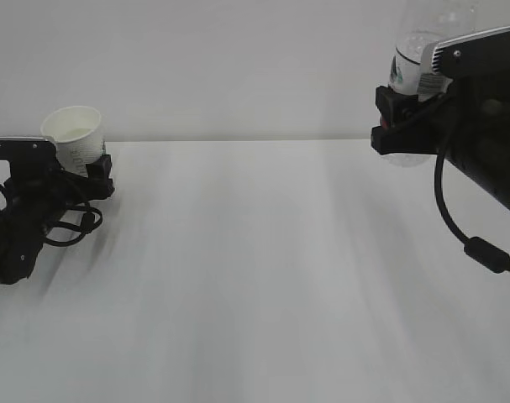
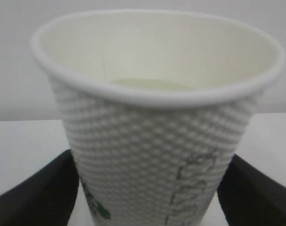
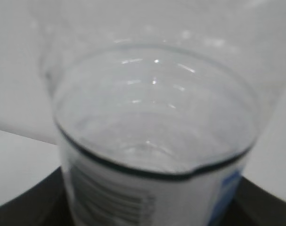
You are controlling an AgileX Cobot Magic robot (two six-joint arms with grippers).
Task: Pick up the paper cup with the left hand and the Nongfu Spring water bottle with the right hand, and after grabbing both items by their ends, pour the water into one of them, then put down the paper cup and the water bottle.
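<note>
Exterior view: on the white table (image 1: 255, 277), far left, the black left hand (image 1: 91, 172) brackets a white dimpled paper cup (image 1: 76, 134); far right, the black right hand (image 1: 402, 113) grips a clear plastic water bottle (image 1: 410, 63), raised above the table.

Left wrist view: the cup (image 2: 157, 141) stands upright between black fingers (image 2: 44, 193) that sit just apart from its sides; a green logo and blurred, unreadable lettering show.

Right wrist view: the bottle's (image 3: 152, 141) label print is illegible.

A wide, flat white table (image 1: 255, 277) is seen across the lower part of the exterior view. Its top is smooth and plain, and soft grey shadows are cast on it near both sides. Behind it, a plain pale grey wall (image 1: 238, 67) is seen, and the two are met along a straight line. The table's far edge looks a little blurred, so perhaps a small gap is hidden there.
</note>
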